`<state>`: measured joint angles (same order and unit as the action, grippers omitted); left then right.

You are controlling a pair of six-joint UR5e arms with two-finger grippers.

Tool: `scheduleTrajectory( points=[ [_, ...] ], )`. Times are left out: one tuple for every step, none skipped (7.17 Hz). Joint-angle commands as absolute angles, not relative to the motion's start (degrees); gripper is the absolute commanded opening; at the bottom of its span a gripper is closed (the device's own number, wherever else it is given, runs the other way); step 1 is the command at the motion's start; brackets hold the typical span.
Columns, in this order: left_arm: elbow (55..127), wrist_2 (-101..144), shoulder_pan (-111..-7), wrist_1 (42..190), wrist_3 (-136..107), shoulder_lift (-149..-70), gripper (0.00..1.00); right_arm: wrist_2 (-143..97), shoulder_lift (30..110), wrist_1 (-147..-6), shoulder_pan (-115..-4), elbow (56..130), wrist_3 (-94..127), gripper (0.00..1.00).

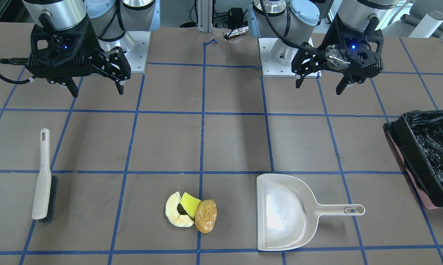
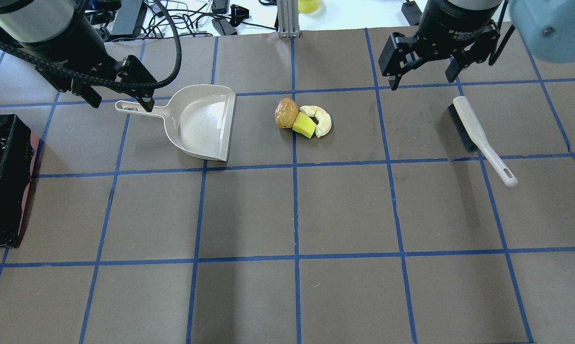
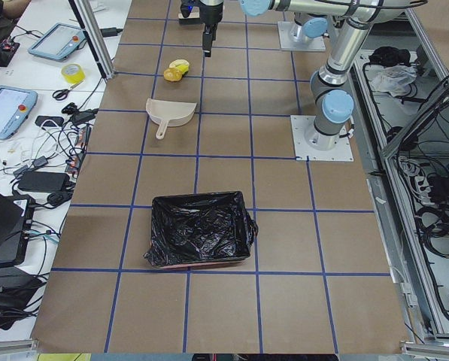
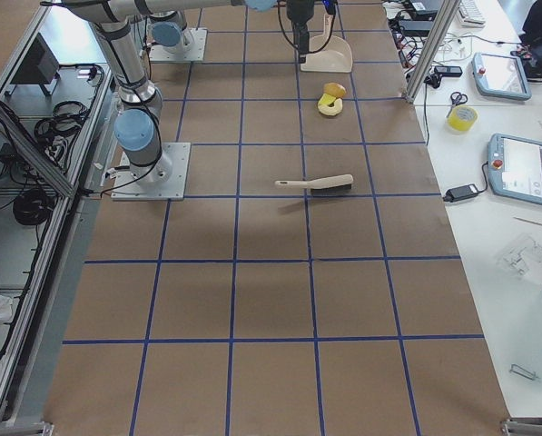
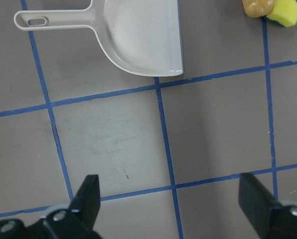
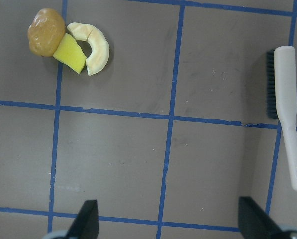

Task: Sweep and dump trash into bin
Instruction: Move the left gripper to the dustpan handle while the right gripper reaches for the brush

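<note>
Both grippers hang above the table point(image 1: 236, 140), on the robot's side of it, holding nothing.

Left gripper point(image 1: 320, 88): jaws spread wide. In your left wrist view both fingers point(image 5: 88, 199) frame bare table. The dustpan point(image 5: 138, 35) sits at the top of that view, not between them.

Right gripper point(image 1: 97, 92): jaws spread wide as well. Your right wrist view shows fingers point(image 6: 86, 219) at the bottom edge, the trash point(image 6: 68, 47) top left and the brush point(image 6: 287, 114) at the right edge.

The trash is one tight cluster on a blue tape line near the table's middle, on the operators' side:
- pale ring piece point(image 1: 173, 211), with a crack across it
- yellow-green wedge point(image 1: 190, 203), lying against the ring and touching the lump
- golden-brown lump point(image 1: 206, 216), on the dustpan side

The dustpan lies flat on the robot's left of the trash. Its open mouth faces the cluster with a gap between them, and its handle points away toward the bin point(image 1: 413, 158).

The bin, pink with a black bag liner, sits at the table's end on the robot's left, well apart from the dustpan.

The brush lies flat on the robot's right, well apart from the trash, with its bristle side facing the cluster. Nothing touches it.
</note>
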<state>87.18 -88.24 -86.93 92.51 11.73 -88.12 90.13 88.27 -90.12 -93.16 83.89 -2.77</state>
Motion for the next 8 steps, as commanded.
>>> scheduleTrajectory(
  points=[
    [87.5,-88.2,-87.0,91.7,11.7,-88.2,1.00,90.2,88.1,-90.3,-93.2,83.9,-2.6,1.00],
    [87.5,-88.2,-87.0,91.7,11.7,-88.2,1.00,90.3,87.9,-90.2,-93.2,83.8,-2.0,1.00],
    [87.5,-88.3,-87.0,91.6,12.1,-88.9,0.99,90.2,87.9,-88.8,-93.2,83.8,-1.8,1.00],
    [87.7,-88.2,-86.7,89.2,14.8,-89.8,0.99,90.9,88.4,-85.6,-93.1,83.8,-2.5,1.00],
    [87.8,-88.3,-86.1,88.2,20.9,-90.4,0.98,91.4,87.3,-78.8,-92.6,83.9,-2.7,1.00],
    [87.8,-88.3,-85.8,87.3,29.0,-91.9,0.98,93.9,83.4,-78.9,-89.8,83.8,-2.7,1.00],
    [88.8,-88.4,-85.7,83.4,36.3,-93.7,0.98,94.7,82.0,-79.8,-87.1,83.8,-2.7,1.00],
    [90.0,-88.3,-84.1,81.7,45.3,-94.9,0.98,95.9,78.6,-83.8,-84.8,84.2,-6.1,1.00]
  ],
)
